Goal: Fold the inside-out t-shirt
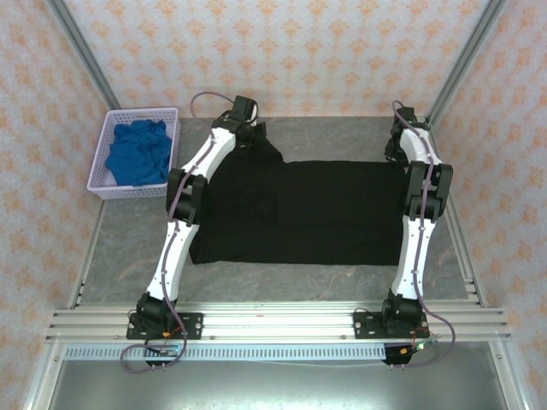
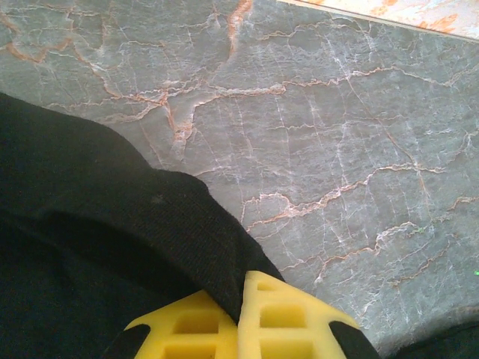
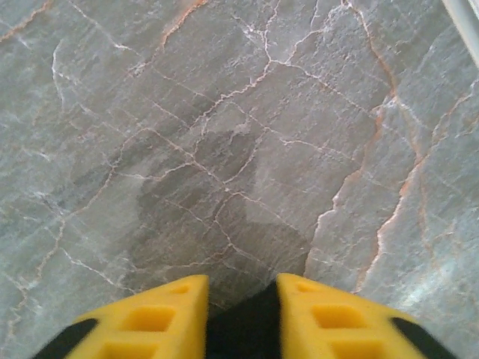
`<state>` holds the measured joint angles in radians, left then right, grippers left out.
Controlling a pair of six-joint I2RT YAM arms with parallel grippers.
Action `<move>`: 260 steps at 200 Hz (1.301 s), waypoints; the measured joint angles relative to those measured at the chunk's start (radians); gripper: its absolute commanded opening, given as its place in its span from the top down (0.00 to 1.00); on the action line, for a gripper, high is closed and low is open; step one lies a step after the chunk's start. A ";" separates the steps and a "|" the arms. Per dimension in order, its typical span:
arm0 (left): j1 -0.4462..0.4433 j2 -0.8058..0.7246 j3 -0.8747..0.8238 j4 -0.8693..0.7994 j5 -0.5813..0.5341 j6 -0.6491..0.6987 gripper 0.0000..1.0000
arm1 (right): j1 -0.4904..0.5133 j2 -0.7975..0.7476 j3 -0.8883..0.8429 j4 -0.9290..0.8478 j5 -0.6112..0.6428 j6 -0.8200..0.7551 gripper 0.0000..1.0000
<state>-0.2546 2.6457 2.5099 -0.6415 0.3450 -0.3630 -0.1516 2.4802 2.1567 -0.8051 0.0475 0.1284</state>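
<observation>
The inside-out t-shirt [image 1: 316, 213] lies spread as a wide black sheet across the middle of the grey marble table [image 1: 342, 137]. At its far left corner my left gripper [image 1: 248, 128] is shut on a fold of the black fabric [image 2: 97, 224], which is pinched between the yellow fingertips of that gripper [image 2: 245, 280]. My right gripper [image 1: 395, 149] is at the far right corner. In the right wrist view, that gripper [image 3: 242, 283] has its jaws apart, with a corner of the shirt [image 3: 243, 329] lying in the gap between them.
A lilac basket [image 1: 107, 184] holding a bright blue cloth [image 1: 137, 154] stands at the far left of the table. Patterned walls and metal posts close in the back and sides. Bare marble runs along the far edge behind the shirt.
</observation>
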 measured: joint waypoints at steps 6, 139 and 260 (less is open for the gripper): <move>0.000 -0.001 0.000 -0.002 0.000 0.002 1.00 | 0.002 0.001 0.005 -0.002 0.000 -0.003 0.85; -0.027 -0.578 -0.564 0.017 0.014 -0.023 1.00 | -0.003 -0.313 -0.244 0.011 -0.001 -0.098 0.99; -0.133 -1.009 -1.126 -0.037 -0.040 -0.029 1.00 | -0.003 -0.658 -0.763 0.114 0.029 -0.077 0.99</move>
<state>-0.3878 1.6367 1.3838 -0.6785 0.3046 -0.3916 -0.1543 1.8217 1.3941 -0.6914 0.0765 0.0513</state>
